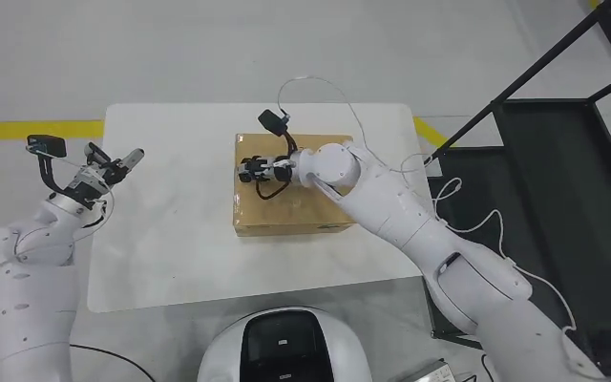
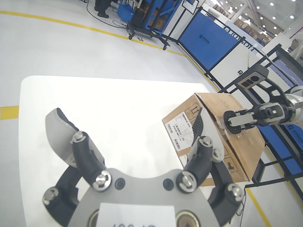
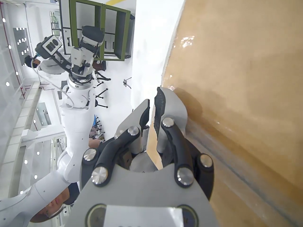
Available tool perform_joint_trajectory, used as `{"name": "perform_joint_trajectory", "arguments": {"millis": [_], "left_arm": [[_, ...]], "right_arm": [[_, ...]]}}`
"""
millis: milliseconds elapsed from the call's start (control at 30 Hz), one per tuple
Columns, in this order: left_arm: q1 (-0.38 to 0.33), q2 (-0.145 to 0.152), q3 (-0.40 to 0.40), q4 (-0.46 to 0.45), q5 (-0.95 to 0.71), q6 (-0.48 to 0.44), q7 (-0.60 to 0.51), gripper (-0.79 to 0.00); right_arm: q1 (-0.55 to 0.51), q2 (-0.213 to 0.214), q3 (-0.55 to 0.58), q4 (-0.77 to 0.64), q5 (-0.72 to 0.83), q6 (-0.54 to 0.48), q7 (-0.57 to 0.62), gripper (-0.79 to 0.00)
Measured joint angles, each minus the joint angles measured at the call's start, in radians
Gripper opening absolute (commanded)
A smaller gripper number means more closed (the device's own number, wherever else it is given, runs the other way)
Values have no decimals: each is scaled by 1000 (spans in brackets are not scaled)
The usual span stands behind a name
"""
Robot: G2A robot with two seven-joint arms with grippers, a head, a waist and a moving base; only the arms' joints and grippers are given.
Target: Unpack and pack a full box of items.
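Observation:
A closed brown cardboard box (image 1: 296, 205) stands on the white table (image 1: 172, 248), right of its middle. Clear tape runs along its top seam and over the edge (image 3: 187, 40). My right gripper (image 1: 246, 173) lies on the box top at the edge facing the left arm, its tips at the taped seam (image 2: 227, 125). In the right wrist view its fingers (image 3: 152, 105) are pressed together at the box's edge (image 3: 236, 72); I cannot tell whether tape is pinched between them. My left gripper (image 1: 119, 162) hovers over the table's left edge, open and empty (image 2: 129, 114), facing the box (image 2: 236, 147).
A black metal rack (image 1: 535, 143) stands close to the table's right side. A white cable (image 1: 325, 86) loops from the right arm over the table's back. Bare tabletop (image 2: 106, 95) lies between the left gripper and the box. Blue panels (image 2: 208, 43) stand beyond.

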Motion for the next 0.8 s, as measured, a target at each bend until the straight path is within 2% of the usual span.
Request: {"name": "perform_joint_trajectory", "arguments": {"millis": [133,300,800], "left_arm": [[-2,3,10,-1,-4,3,4,0],[6,9,11,-23,1,6,24,0],[26,19,42,-59,22,4,79,0]], "right_arm": [[6,-10,5,42,6,-12,13,-785],[-10,5,45,33,-16,-5,39,-785],[-180,121,281,-210,-170,138,88,-785]]}}
